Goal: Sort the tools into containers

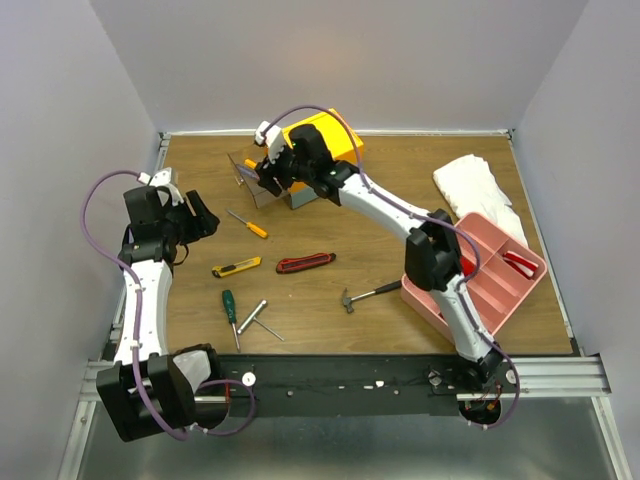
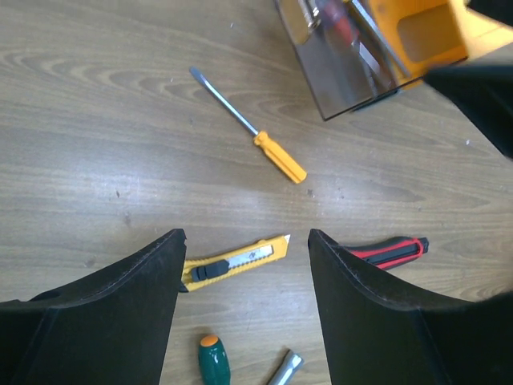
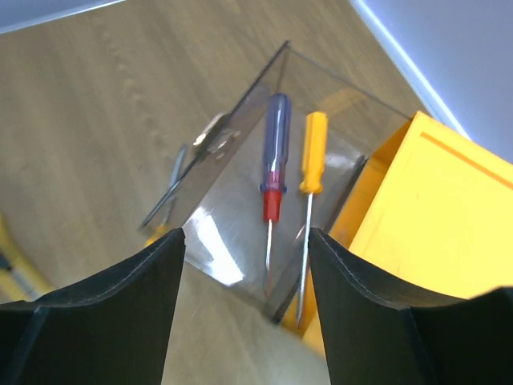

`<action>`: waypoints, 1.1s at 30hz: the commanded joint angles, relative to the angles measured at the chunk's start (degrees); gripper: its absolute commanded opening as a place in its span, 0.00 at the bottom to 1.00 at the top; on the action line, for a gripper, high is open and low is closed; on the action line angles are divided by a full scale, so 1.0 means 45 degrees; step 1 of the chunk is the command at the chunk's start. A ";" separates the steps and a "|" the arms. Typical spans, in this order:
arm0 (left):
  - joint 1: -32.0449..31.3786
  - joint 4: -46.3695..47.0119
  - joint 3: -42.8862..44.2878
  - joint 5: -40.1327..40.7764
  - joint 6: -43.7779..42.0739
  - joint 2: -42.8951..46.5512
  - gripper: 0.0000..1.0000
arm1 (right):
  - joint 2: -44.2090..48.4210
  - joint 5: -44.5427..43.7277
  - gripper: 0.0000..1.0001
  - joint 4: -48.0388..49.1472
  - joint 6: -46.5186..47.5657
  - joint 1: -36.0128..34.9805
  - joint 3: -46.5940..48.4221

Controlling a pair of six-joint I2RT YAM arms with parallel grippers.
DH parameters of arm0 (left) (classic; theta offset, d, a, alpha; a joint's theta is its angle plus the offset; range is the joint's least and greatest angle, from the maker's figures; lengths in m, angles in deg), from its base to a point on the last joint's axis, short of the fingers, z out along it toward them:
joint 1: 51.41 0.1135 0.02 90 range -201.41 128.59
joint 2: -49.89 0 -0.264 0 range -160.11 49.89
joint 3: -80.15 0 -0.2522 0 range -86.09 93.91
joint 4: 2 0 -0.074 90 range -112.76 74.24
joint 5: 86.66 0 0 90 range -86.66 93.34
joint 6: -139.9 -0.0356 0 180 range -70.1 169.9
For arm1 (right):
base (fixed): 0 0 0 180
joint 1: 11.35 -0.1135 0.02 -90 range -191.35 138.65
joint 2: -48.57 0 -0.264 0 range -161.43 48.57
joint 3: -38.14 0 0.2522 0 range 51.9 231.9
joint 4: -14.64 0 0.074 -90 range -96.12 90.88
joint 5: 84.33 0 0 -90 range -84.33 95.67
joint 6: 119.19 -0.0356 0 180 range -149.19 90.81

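The yellow-topped box [image 1: 330,138] stands at the back of the table, with a clear drawer [image 1: 245,176] pulled out to its left. In the right wrist view the drawer [image 3: 232,208] holds a red-and-blue-handled screwdriver [image 3: 274,160] and an orange-handled one [image 3: 312,156]. My right gripper [image 3: 246,237] is open and empty just above the drawer. My left gripper [image 2: 247,241] is open and empty, hovering behind the yellow knife [image 2: 234,261]. Around it lie an orange screwdriver [image 2: 276,155], a red knife [image 2: 389,251], a green screwdriver [image 2: 213,361] and a silver wrench [image 2: 284,369]. The mini hammer [image 1: 365,296] lies mid-table.
A pink tray [image 1: 480,290] with a red item [image 1: 518,262] in it sits at the right, under the right arm's elbow. A white cloth [image 1: 478,188] lies behind it. Walls close in the table on three sides.
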 commanded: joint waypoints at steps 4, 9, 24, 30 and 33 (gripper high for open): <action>0.0073 0.1287 0.0138 -0.0117 0.0596 0.0916 0.73 | 0.4849 0.4199 0.70 -0.1015 0.1485 -0.0575 -0.5149; 0.0073 0.0957 0.0744 0.1055 0.1259 0.1190 0.78 | 0.5716 0.6214 0.66 -0.3084 0.4827 -0.2037 -0.7868; 0.0073 -0.0664 0.1722 0.1251 0.0948 0.0819 0.77 | 0.2260 0.2268 0.61 -0.1327 0.4536 -0.4034 -0.5432; 0.0073 -0.1037 0.1857 0.1681 0.0539 0.0955 0.77 | 0.1634 0.4281 0.59 -0.2266 0.4846 -0.4402 -0.4257; 0.0092 -0.1250 0.2169 0.1993 0.0421 0.0976 0.78 | 0.1129 0.4225 0.62 -0.2753 0.4658 -0.4677 -0.3714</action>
